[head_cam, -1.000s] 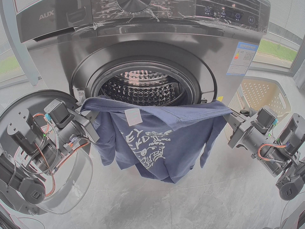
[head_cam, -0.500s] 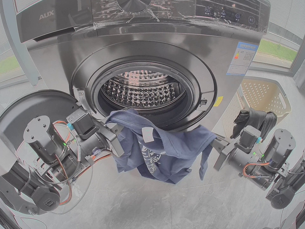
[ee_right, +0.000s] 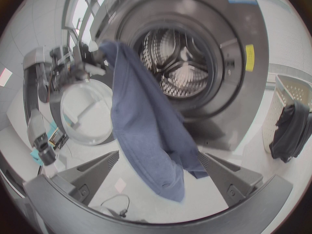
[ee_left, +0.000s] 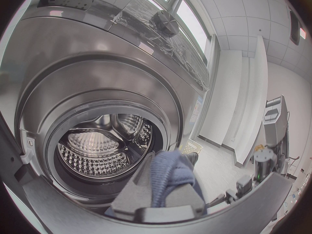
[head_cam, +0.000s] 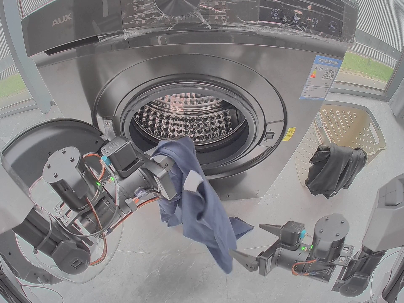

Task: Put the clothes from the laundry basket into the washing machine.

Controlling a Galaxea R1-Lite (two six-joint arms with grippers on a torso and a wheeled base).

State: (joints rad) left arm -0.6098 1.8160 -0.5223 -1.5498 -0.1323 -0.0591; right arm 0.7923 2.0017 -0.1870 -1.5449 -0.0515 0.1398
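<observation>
Your blue shirt (head_cam: 198, 198) hangs as one long bunched strip in front of the washing machine (head_cam: 219, 59). Its long axis runs nearly top to bottom and slants toward the robot's right as it drops. The upper end sits at the lower rim of the open port, just outside the drum (head_cam: 185, 123). The lower end points down at the floor (head_cam: 160, 270), and you cannot tell whether it touches. A white label (head_cam: 191, 181) shows partway down the cloth. Your left gripper (head_cam: 168, 167) is pressed together on the top of the shirt, and in the left wrist view the blue cloth bulges up between the two dark fingers (ee_left: 136, 186). It carries the whole garment just beside the open door (head_cam: 42, 139), which is swung out to the robot's left. Your right gripper (head_cam: 248, 240) sits low near the floor with its jaws spread wide and nothing in them. The shirt's lower end hangs just beside its fingertips, and whether cloth brushes them cannot be told. The laundry basket (head_cam: 370, 118) stands at the machine's right side, with a dark garment (head_cam: 332, 169) draped over its near rim.
</observation>
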